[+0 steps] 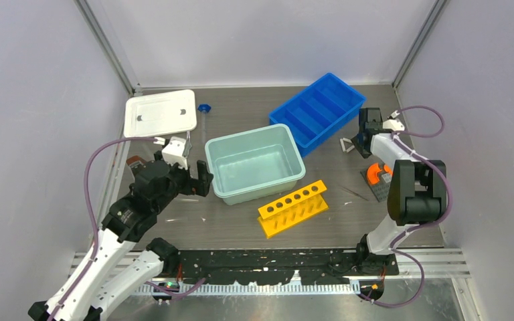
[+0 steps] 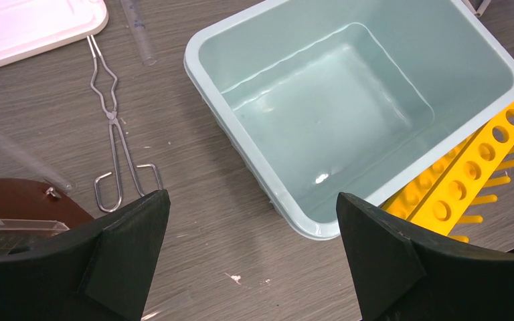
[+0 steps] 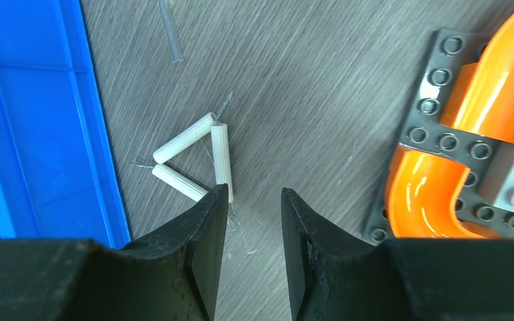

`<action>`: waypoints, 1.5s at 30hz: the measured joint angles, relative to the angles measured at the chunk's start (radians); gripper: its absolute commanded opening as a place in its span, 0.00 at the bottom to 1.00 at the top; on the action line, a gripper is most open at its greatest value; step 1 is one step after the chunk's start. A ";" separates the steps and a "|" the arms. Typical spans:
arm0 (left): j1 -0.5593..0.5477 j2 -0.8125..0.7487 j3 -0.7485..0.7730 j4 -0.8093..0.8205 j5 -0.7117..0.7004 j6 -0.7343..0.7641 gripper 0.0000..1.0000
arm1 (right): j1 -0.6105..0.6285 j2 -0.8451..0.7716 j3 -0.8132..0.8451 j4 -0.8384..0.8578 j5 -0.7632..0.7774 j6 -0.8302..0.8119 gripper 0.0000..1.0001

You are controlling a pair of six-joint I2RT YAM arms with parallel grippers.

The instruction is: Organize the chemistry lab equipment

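Left wrist view first: the left gripper (image 2: 251,200) hangs above the table (image 2: 194,221) with its jaws spread wide and nothing between them. The silvery tongs (image 2: 114,127) lie flat just ahead of the left fingertip, their loop handles nearest it and their tips up by the white lid (image 2: 27,27). Beside those tips lies the slim clear tube (image 2: 139,33), cut off by the frame's top edge; from the top external camera its blue cap (image 1: 204,108) shows next to the lid. A second clear tube (image 2: 20,157) slants in at far left, hard to make out. The pale teal tub (image 2: 194,60) fills the middle, and the yellow rack (image 2: 482,167) pokes out past its right rim. Over on the right wrist, the right gripper (image 3: 254,197) is low over the table, jaws only narrowly parted and gripping nothing. The wire triangle (image 3: 194,157), sleeved in white, lies just beside the blue divided tray (image 3: 40,100), one corner tucked behind the left fingertip. To the right, an orange piece (image 3: 435,200) sits on a grey studded plate (image 3: 442,100), cropped at the edge.
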 measured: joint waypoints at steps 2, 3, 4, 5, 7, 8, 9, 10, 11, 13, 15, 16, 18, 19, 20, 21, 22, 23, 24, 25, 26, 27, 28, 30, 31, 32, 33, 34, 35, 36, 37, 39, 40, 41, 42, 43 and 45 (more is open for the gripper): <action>0.000 0.007 0.000 0.000 0.000 0.000 1.00 | 0.000 0.017 0.003 0.014 -0.006 0.009 0.41; 0.000 0.008 0.000 0.000 0.000 0.000 1.00 | 0.000 0.025 0.006 0.024 -0.009 0.015 0.41; 0.000 0.010 0.000 0.000 0.000 0.000 1.00 | 0.000 0.036 0.010 0.031 -0.012 0.019 0.41; 0.000 0.010 0.000 0.000 0.000 0.000 1.00 | 0.000 0.047 0.017 0.036 -0.013 0.023 0.41; 0.000 0.010 0.000 0.000 0.000 0.000 1.00 | 0.000 0.077 0.035 0.048 -0.016 0.029 0.41; 0.000 0.010 0.000 0.000 0.000 0.000 1.00 | 0.000 0.089 0.041 0.053 -0.018 0.031 0.41; 0.000 0.010 0.000 0.000 -0.001 0.000 1.00 | 0.000 0.102 0.051 0.055 -0.020 0.034 0.41; 0.000 0.010 0.000 0.000 -0.003 0.000 1.00 | 0.000 0.116 0.060 0.056 -0.021 0.038 0.41; 0.000 0.010 0.000 0.000 -0.005 0.000 1.00 | 0.000 0.129 0.070 0.057 -0.022 0.043 0.41; 0.000 0.006 0.000 0.000 -0.008 0.000 1.00 | 0.000 0.144 0.080 0.060 -0.024 0.049 0.41; 0.000 0.002 -0.001 0.000 -0.012 0.001 1.00 | 0.000 0.157 0.085 0.060 -0.025 0.055 0.41; 0.000 0.000 -0.001 0.000 -0.014 0.001 1.00 | 0.000 0.163 0.087 0.060 -0.026 0.057 0.41; 0.000 -0.005 -0.001 0.000 -0.018 0.001 1.00 | 0.000 0.180 0.091 0.061 -0.029 0.064 0.41; 0.000 -0.005 -0.001 0.000 -0.019 0.001 1.00 | 0.000 0.188 0.092 0.061 -0.031 0.068 0.40; 0.000 -0.005 -0.001 0.000 -0.019 0.001 1.00 | 0.000 0.197 0.094 0.060 -0.033 0.072 0.39; 0.000 -0.005 -0.001 0.000 -0.020 0.001 1.00 | 0.000 0.208 0.095 0.060 -0.035 0.075 0.36; 0.000 -0.004 -0.001 0.000 -0.021 0.001 1.00 | 0.000 0.216 0.096 0.059 -0.037 0.078 0.34; 0.000 -0.003 -0.001 0.000 -0.023 0.001 1.00 | 0.000 0.219 0.099 0.058 -0.038 0.081 0.29; 0.000 -0.003 -0.001 0.000 -0.024 0.001 1.00 | 0.000 0.219 0.101 0.059 -0.039 0.082 0.26; 0.000 -0.003 -0.001 0.000 -0.025 0.001 1.00 | 0.000 0.219 0.101 0.060 -0.039 0.084 0.22; 0.000 -0.003 -0.001 0.000 -0.026 0.001 1.00 | 0.000 0.219 0.101 0.058 -0.039 0.084 0.19; 0.000 -0.003 -0.001 0.000 -0.026 0.001 1.00 | 0.000 0.219 0.101 0.057 -0.039 0.084 0.16; 0.000 -0.003 -0.001 0.000 -0.026 0.001 1.00 | 0.000 0.219 0.101 0.057 -0.039 0.083 0.15; 0.000 -0.004 -0.001 0.000 -0.026 0.001 1.00 | 0.000 0.219 0.100 0.058 -0.038 0.081 0.12; 0.000 -0.004 -0.001 0.000 -0.026 0.001 1.00 | 0.000 0.217 0.099 0.058 -0.037 0.079 0.11; 0.000 -0.004 -0.001 0.000 -0.026 0.001 1.00 | 0.000 0.212 0.095 0.057 -0.034 0.077 0.11; 0.000 -0.005 -0.001 0.000 -0.026 0.001 1.00 | 0.000 0.206 0.091 0.054 -0.031 0.075 0.11; 0.000 -0.006 -0.001 0.000 -0.026 0.001 1.00 | 0.000 0.196 0.086 0.051 -0.029 0.072 0.11; 0.000 -0.006 -0.001 0.000 -0.026 0.001 1.00 | 0.000 0.187 0.082 0.047 -0.026 0.071 0.11; 0.000 -0.006 -0.001 0.000 -0.026 0.001 1.00 | 0.000 0.171 0.077 0.039 -0.021 0.067 0.11; 0.000 -0.007 -0.001 0.000 -0.026 0.001 1.00 | 0.000 0.154 0.075 0.031 -0.016 0.062 0.11; 0.000 -0.007 -0.001 0.000 -0.026 0.001 1.00 | 0.000 0.111 0.072 0.023 -0.004 0.049 0.11; 0.000 -0.008 -0.001 0.000 -0.026 0.001 1.00 | 0.000 0.088 0.070 0.020 0.001 0.045 0.11; 0.000 -0.010 -0.001 0.000 -0.026 0.001 1.00 | 0.000 0.062 0.068 0.016 0.008 0.040 0.11; 0.000 -0.011 -0.001 0.000 -0.027 0.001 1.00 | 0.000 0.042 0.067 0.011 0.012 0.035 0.11; 0.000 -0.013 -0.001 0.000 -0.027 0.001 1.00 | 0.000 0.018 0.064 0.005 0.015 0.027 0.11; 0.000 -0.015 -0.001 0.000 -0.028 0.001 1.00 | 0.000 -0.027 0.064 -0.009 0.018 0.013 0.11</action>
